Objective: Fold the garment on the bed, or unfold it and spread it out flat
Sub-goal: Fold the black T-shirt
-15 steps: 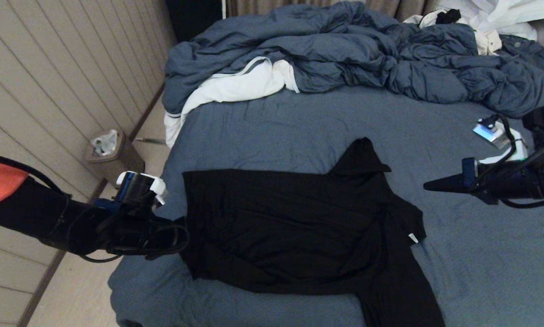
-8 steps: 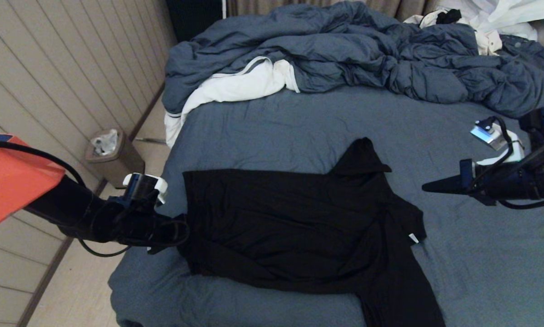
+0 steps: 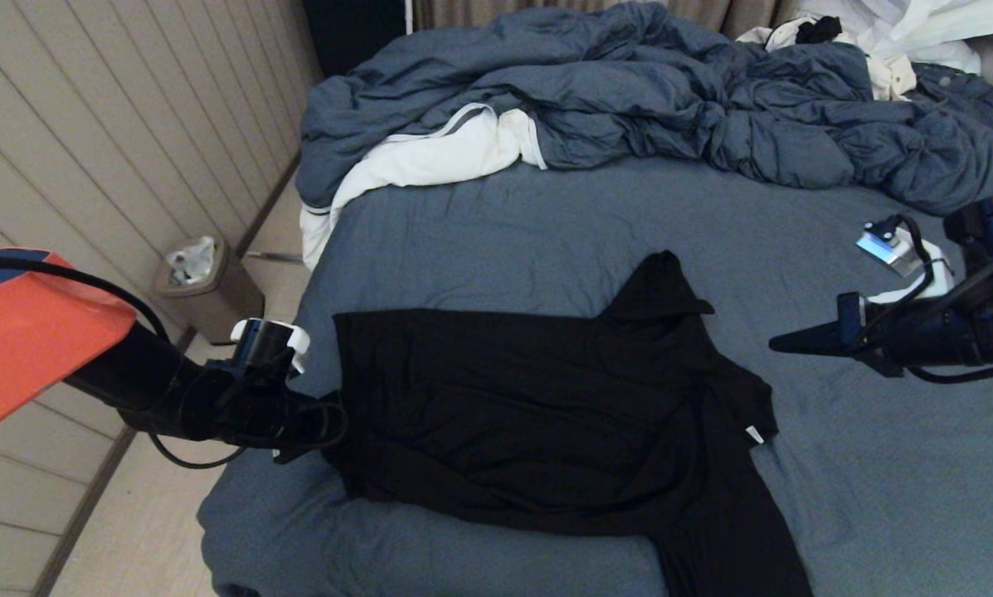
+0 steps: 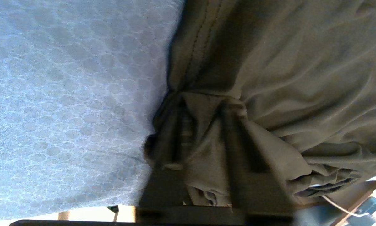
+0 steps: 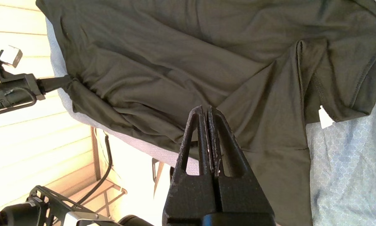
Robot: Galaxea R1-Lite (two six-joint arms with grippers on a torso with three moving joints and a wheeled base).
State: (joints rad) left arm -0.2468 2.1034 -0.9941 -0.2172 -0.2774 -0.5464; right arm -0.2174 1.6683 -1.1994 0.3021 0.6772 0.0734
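Looking at your left claw [image 3: 330, 419]: it sits at the left edge of the black T-shirt [image 3: 529, 414], by the near left corner of the bed [image 3: 546, 224]. Wrist view shows fingers [image 4: 238, 147] slightly apart with a bunched fold of the shirt hem between them; can't tell if it's truly gripped. Your right claw [image 3: 782, 342] hovers above the sheet to the shirt's right, fingers pressed together, holding nothing. Shirt lies mostly flat, wrinkled, one part trailing toward the bed's near edge. Rumpled duvet [image 3: 629, 91] lies at the far end.
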